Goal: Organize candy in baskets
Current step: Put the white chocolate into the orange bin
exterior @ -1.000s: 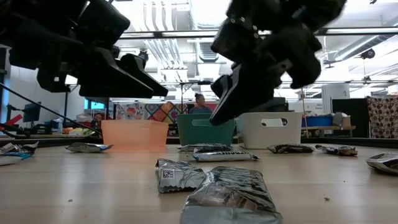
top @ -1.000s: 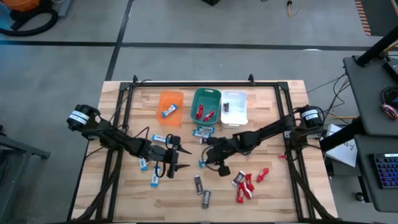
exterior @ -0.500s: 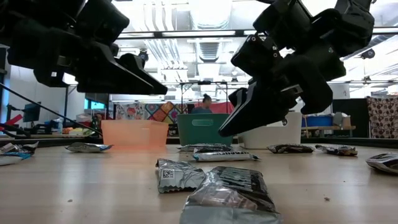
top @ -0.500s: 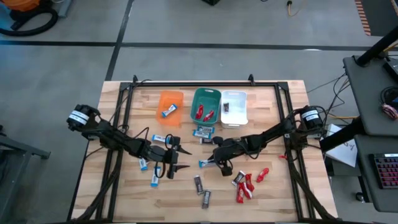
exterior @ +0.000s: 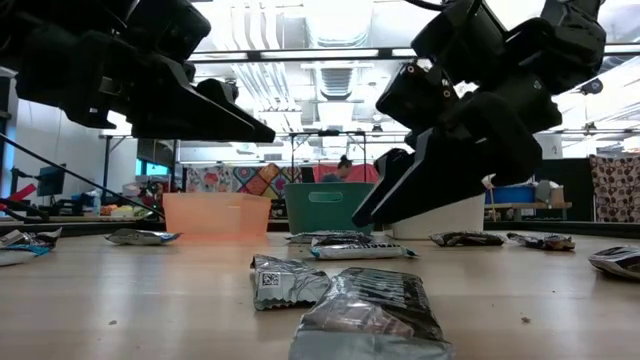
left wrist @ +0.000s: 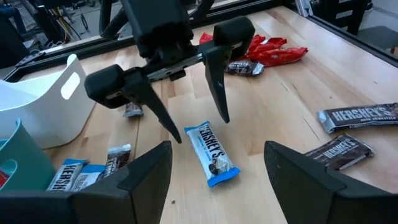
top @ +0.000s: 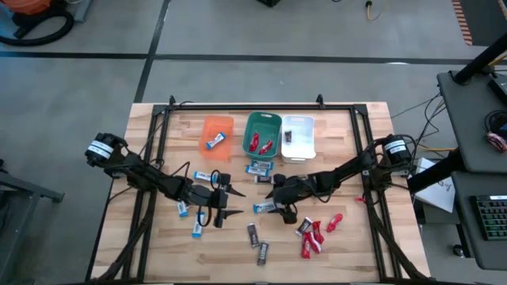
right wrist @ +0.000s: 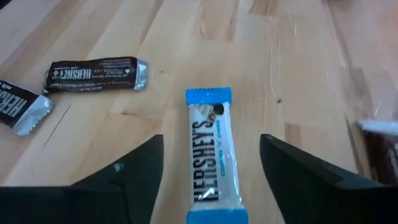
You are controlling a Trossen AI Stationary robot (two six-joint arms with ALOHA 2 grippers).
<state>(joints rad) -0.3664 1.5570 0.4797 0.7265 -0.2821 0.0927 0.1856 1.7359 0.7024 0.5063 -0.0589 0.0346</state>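
A blue-and-white candy bar (right wrist: 213,168) lies flat on the table near its middle (top: 264,208). My right gripper (right wrist: 211,140) stands open just above it, one finger on each side of the bar, touching nothing. My left gripper (top: 235,202) hovers open a little to the left, pointing at the same bar (left wrist: 212,153). At the far edge stand the orange basket (top: 216,125), the teal basket (top: 262,120) and the white basket (top: 301,149). Red, dark and blue-and-white candy lies scattered on the table.
Red bars (top: 314,234) lie heaped near the right front, and two dark bars (top: 257,241) lie near the front middle. More blue-and-white bars (top: 197,229) lie under and beside the left arm. Two bars (top: 260,168) lie just in front of the teal basket.
My right gripper has swung a little toward the table's near and right edges and come lower over the blue-and-white bar. The left gripper has stayed where it was.
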